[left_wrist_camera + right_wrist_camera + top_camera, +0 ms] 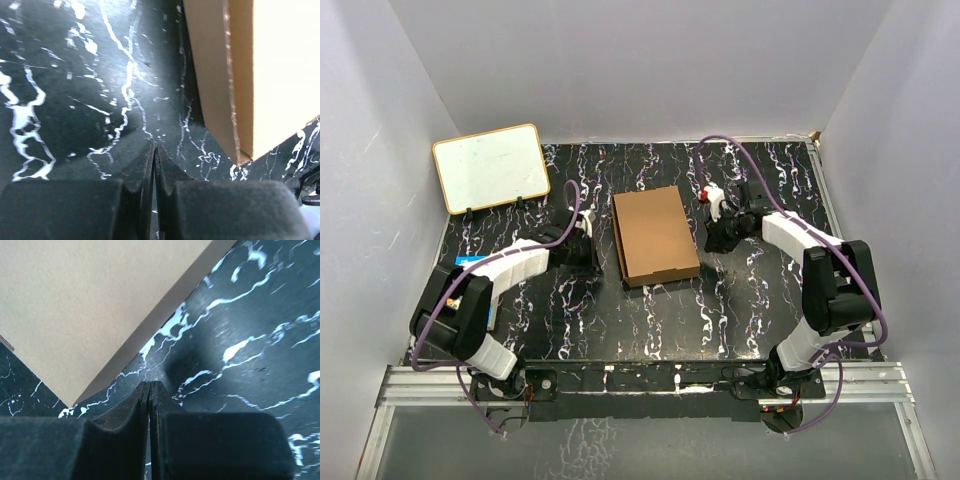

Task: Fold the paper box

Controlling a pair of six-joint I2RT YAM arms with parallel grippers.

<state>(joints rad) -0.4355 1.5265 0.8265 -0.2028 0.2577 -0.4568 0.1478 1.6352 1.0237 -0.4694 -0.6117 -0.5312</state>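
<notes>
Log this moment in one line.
box: closed, flat on table | left end effector: shut, empty, left of box | right end effector: shut, empty, right of box

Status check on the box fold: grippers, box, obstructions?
Left gripper shut, empty, left of paper box. Right gripper shut, empty, on its right. Box looks closed, flat mid-table. White board far left, out of the way.

Paper box [655, 236]: plain brown card, no print I can read.
White board [490, 167]: blank face, no writing I can read.
Worktop [620, 320]: white veining only, no lettering.
</notes>
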